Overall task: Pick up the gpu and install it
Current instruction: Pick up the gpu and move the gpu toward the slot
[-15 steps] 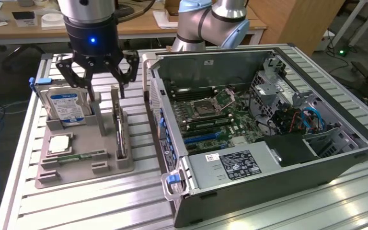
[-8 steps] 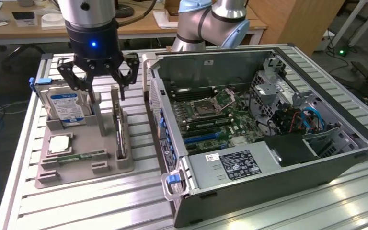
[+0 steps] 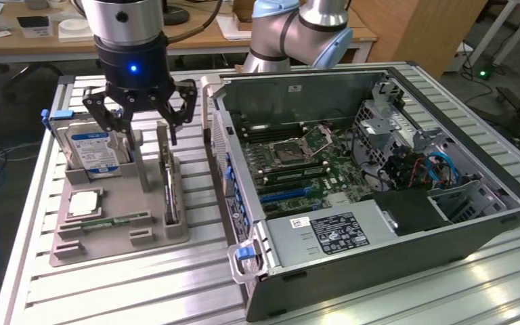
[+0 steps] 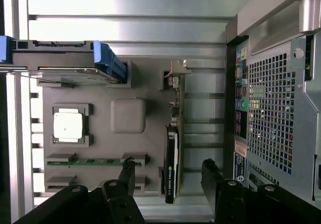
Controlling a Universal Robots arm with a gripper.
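The gpu (image 3: 168,181) stands on its long edge in a slot of the grey parts holder (image 3: 143,203), its silver bracket at the far end. My gripper (image 3: 143,122) hangs open just above the holder's far part, beside the hard drive. In the wrist view the gpu (image 4: 172,153) shows edge-on, a thin green and black strip. It lies between my two black fingertips (image 4: 126,170), with my gripper (image 4: 168,173) open and a gap on each side. Nothing is held.
The holder also carries a silver hard drive (image 3: 93,150) in a blue caddy, a square processor (image 3: 84,202) and a memory stick (image 3: 117,221). The open computer case (image 3: 368,183) lies to the exterior view's right, motherboard (image 3: 300,169) exposed. Its rear grille (image 4: 273,113) is close beside the holder.
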